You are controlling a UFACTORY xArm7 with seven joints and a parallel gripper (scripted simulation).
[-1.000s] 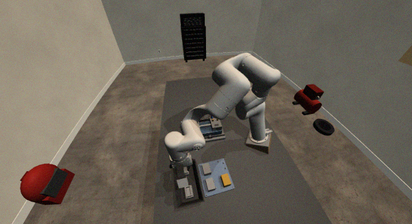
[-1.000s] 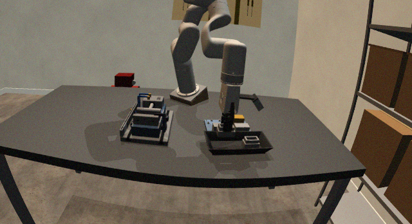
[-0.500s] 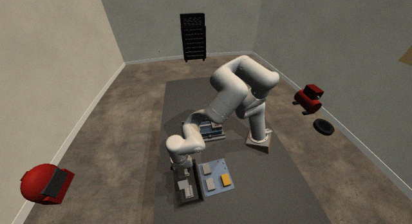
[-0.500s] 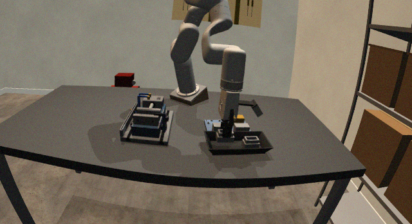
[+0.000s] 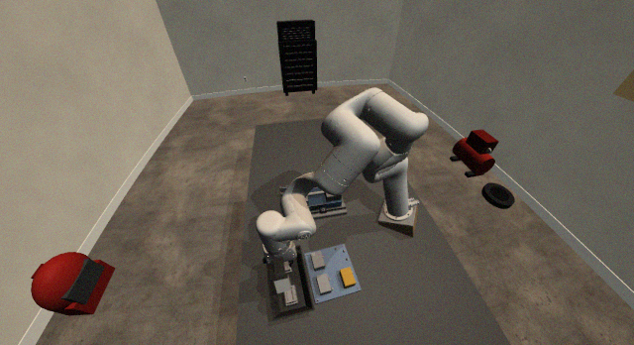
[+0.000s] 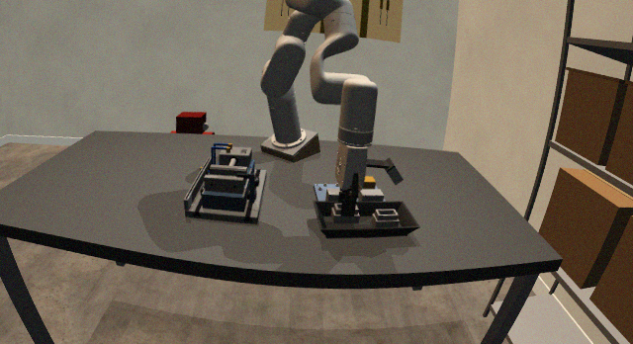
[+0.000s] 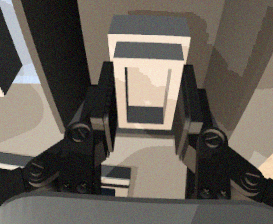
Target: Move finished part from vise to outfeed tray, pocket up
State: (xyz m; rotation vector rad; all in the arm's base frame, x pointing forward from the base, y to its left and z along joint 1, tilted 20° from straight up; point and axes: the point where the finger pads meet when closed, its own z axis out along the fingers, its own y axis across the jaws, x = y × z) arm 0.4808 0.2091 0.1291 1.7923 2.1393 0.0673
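Observation:
My gripper [image 6: 347,204] points straight down over the dark outfeed tray [image 6: 367,220] and is shut on the finished part [image 6: 345,213], a light grey block. In the wrist view the part [image 7: 148,76] sits between my black fingers with its rectangular pocket facing up. The part is level and low inside the tray's left end; I cannot tell whether it touches the floor. From above, my wrist [image 5: 284,266] covers most of it over the tray. The vise [image 6: 225,188] stands to the left, its jaws without a part.
Another grey pocketed part [image 6: 387,215] lies at the tray's right end. A blue plate [image 5: 332,273] with two grey blanks and an orange block lies beside the tray. The arm's base [image 6: 291,146] stands behind. Shelving with boxes stands right of the table.

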